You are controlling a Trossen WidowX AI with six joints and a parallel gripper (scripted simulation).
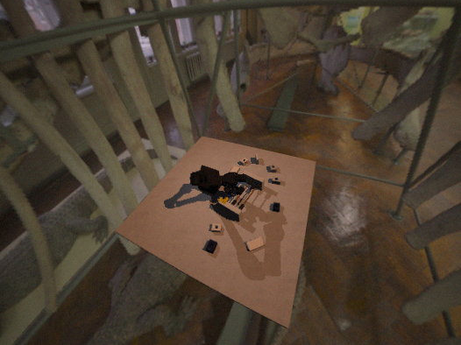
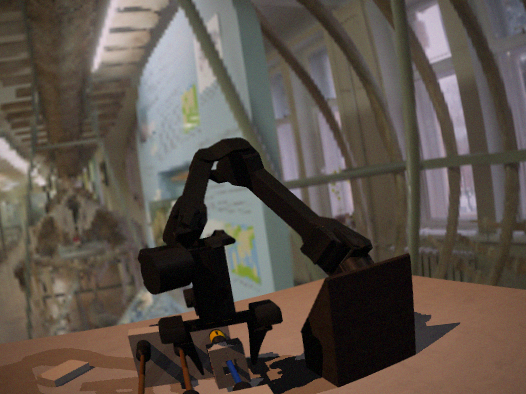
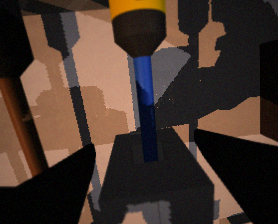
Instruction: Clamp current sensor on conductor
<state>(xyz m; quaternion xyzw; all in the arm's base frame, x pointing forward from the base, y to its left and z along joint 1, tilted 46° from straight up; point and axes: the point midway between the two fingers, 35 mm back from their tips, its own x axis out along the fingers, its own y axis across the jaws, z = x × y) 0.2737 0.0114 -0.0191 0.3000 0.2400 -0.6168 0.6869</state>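
The dark grey sensor [image 2: 218, 364] [image 3: 157, 186] sits round the blue conductor [image 2: 233, 372] [image 3: 144, 75], which passes into an opening in its face. The sensor's body looks closed, but its latch and arrow cannot be made out. A yellow marker [image 1: 223, 200] [image 2: 217, 335] [image 3: 137, 5] with a dark collar is at the conductor's end; its lettering is not readable. My gripper [image 2: 228, 368] [image 3: 145, 141] is open, one finger on each side of the sensor, with a visible gap on both sides in the wrist view. In the top view the arm largely hides the sensor.
Brown conductors [image 2: 184, 367] [image 3: 22, 127] run beside the blue one, close to one finger. The rack's end panel [image 2: 141, 344] stands behind them. A pale flat block [image 1: 254, 243] [image 2: 65, 373], a black block [image 1: 210, 246], another black block [image 1: 275, 207] and several small blocks lie around on the table.
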